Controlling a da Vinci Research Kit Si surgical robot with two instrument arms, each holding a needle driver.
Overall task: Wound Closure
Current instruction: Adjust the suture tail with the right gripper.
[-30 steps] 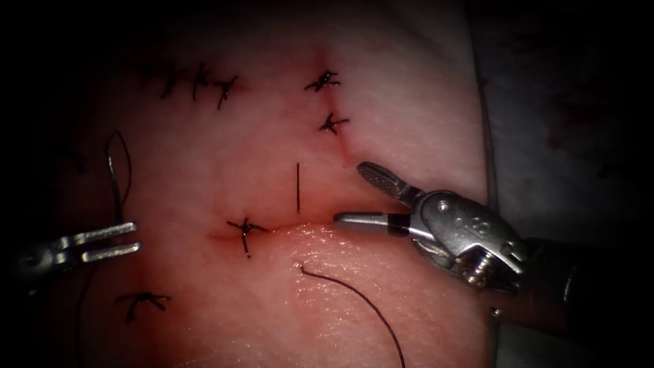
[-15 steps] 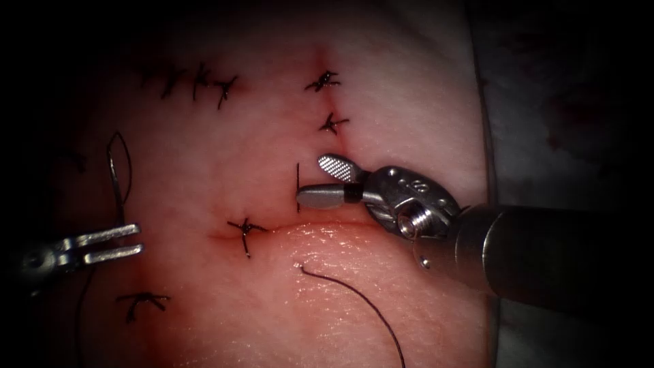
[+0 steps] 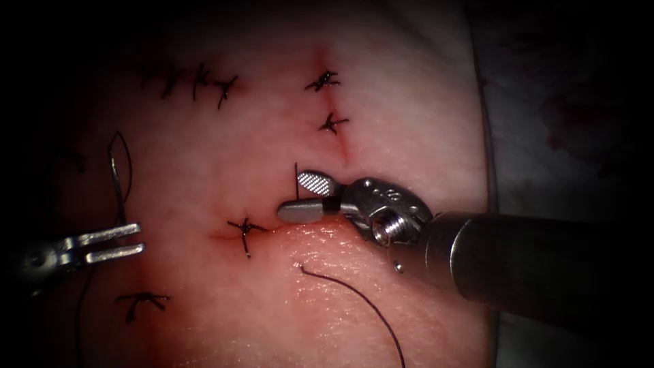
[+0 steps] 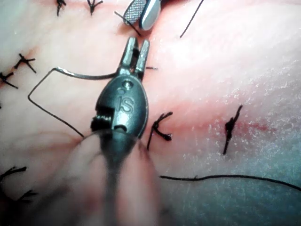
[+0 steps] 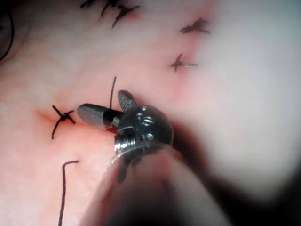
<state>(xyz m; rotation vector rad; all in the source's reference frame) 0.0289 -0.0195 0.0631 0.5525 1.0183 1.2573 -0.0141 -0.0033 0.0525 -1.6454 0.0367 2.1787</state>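
The right tool (image 3: 293, 196) is working over the open stretch of the cut (image 3: 272, 229) in the tissue (image 3: 409, 102), having travelled leftward over the last second to a short upright end of thread (image 3: 296, 170) that is sticking out just above the cut line. Its jaws are standing apart, one on each side of that thread end (image 5: 113, 89), and they are gripping nothing yet; the right wrist view is showing the same spread of the right tool (image 5: 101, 104). The left tool (image 3: 137, 238) is waiting well off to the left of the cut, jaws slightly apart. The curved needle (image 3: 116, 174) is running across those jaws, with one end sticking out on the far side; whether it is being pinched I cannot tell. A tied stitch (image 3: 245, 228) is sitting just left of the open gap, and a loose strand (image 3: 354, 293) is curling across the tissue below the cut. The step in hand looks like reaching for the thread end. Taking it calls for the jaws to be centred on the strand, clear of the tissue beneath.
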